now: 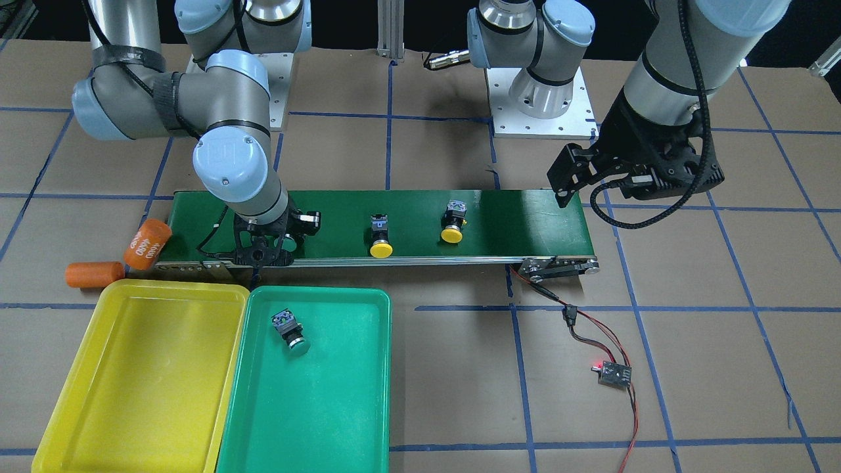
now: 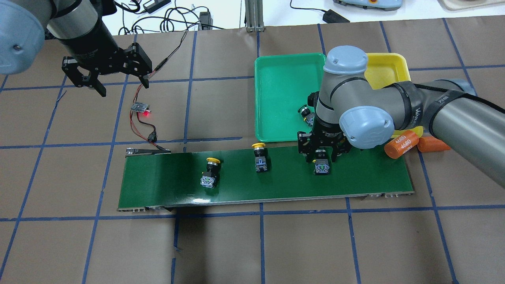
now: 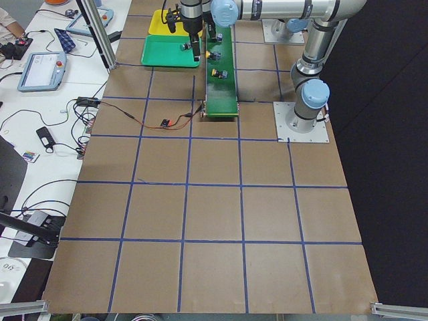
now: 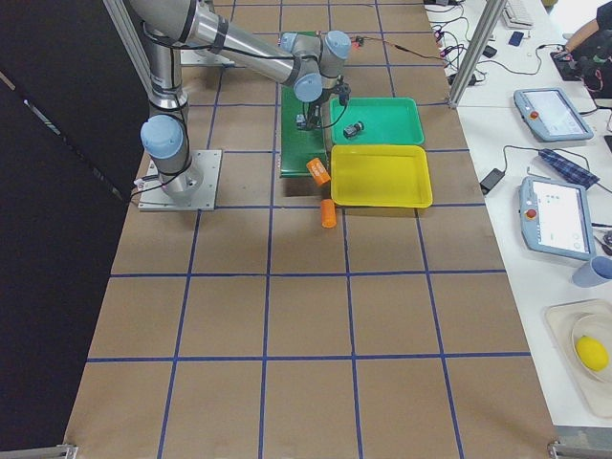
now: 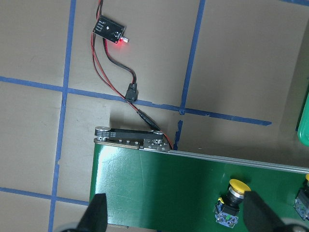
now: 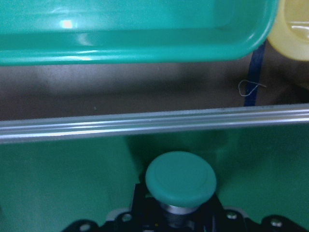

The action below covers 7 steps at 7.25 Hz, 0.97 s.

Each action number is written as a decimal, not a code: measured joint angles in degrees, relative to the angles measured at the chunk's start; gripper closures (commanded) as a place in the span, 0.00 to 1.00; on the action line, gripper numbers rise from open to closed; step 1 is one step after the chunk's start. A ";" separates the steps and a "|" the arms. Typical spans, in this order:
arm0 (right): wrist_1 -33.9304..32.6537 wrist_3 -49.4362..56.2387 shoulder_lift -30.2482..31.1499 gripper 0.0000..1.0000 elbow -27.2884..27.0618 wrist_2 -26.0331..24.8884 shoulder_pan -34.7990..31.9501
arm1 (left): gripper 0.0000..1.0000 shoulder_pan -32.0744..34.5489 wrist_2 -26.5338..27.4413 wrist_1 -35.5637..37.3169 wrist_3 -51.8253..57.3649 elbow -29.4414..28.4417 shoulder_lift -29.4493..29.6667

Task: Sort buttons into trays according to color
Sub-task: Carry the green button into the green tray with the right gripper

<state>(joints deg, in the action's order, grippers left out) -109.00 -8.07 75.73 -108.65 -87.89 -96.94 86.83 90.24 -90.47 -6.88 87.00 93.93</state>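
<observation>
Two yellow buttons lie on their sides on the conveyor belt; they also show in the front view. One green button lies in the green tray. The yellow tray beside it holds nothing. My right gripper is low over the belt, jaws open on either side of the other green button, whose cap shows at the lower middle of the right wrist view. My left gripper is open and empty, hovering beyond the belt's other end.
The dark-green conveyor belt runs across the table. Two orange cylinders lie at its end beside the yellow tray. A small controller board with a red light and its wires lie under my left gripper.
</observation>
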 measured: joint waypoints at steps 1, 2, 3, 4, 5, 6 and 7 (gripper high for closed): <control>-0.33 0.01 0.15 1.00 0.46 -0.56 0.04 | 0.00 0.05 -0.02 -0.42 0.06 0.17 -0.19; -1.22 -0.05 0.32 1.00 2.03 -0.51 -0.01 | 0.00 0.07 -0.02 -0.85 0.09 -0.09 -0.18; -2.51 -0.06 0.30 1.00 4.71 -0.07 -0.21 | 0.00 0.09 -0.09 -1.11 0.09 -0.27 -0.17; -4.99 0.00 -0.10 1.00 7.62 1.17 -0.43 | 0.00 0.09 -0.20 -1.20 0.03 -0.31 -0.13; -8.82 0.10 -1.30 1.00 9.41 3.32 -0.62 | 0.00 0.09 -0.28 -1.21 -0.03 -0.33 -0.12; -12.13 0.14 -3.04 0.94 10.26 5.16 -0.98 | 0.00 0.08 -0.31 -1.20 -0.05 -0.33 -0.11; -15.10 0.19 -5.02 0.32 10.77 6.96 -1.56 | 0.00 0.04 -0.37 -1.20 -0.11 -0.34 -0.11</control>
<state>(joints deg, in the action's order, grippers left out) -124.10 -7.88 70.70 -97.88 -80.93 -98.51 86.88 89.87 -91.67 -6.98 86.66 93.82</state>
